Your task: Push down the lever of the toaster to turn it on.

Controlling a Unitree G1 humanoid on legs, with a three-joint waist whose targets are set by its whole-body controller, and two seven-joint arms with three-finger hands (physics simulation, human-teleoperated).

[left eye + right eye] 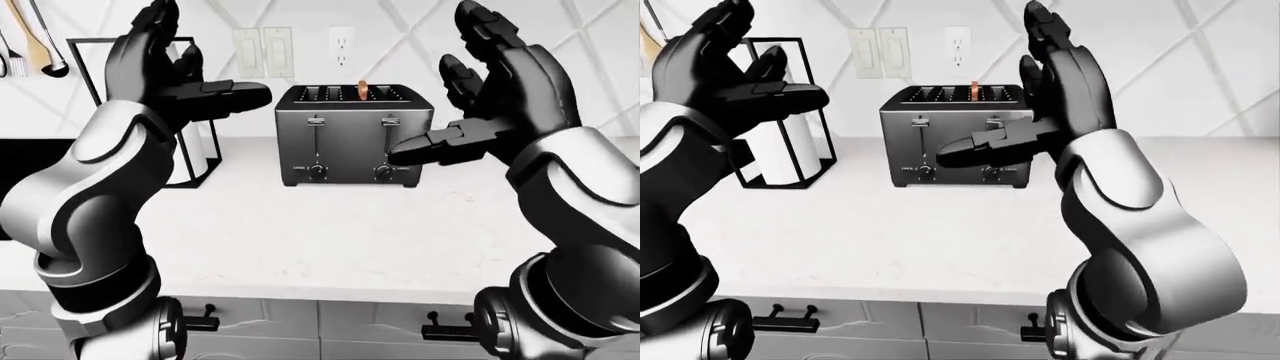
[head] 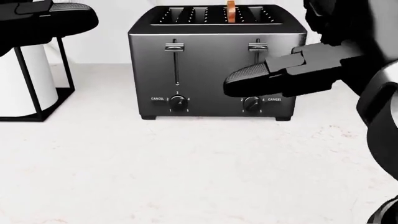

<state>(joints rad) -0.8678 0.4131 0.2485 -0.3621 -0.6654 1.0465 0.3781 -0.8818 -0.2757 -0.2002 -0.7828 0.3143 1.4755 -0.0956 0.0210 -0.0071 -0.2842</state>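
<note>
Head view: toaster (image 2: 214, 65), right hand (image 1: 500, 90) nearby

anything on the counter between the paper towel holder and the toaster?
Nothing. In the left-eye view, the counter between the paper towel holder and the toaster is bare; only the left hand hangs above that stretch, not touching either.

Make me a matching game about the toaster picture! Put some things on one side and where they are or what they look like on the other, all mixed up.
Things:
1. toast slice
2. paper towel roll
3. right hand
4. left lever

Descriptions:
A. white, inside a black wire holder
B. at the top of its slot, not pushed down
C. orange-brown, poking out of a toaster slot
D. black, open, thumb across the toaster's face below the right lever

Pairs: 1-C, 2-A, 3-D, 4-B
</note>
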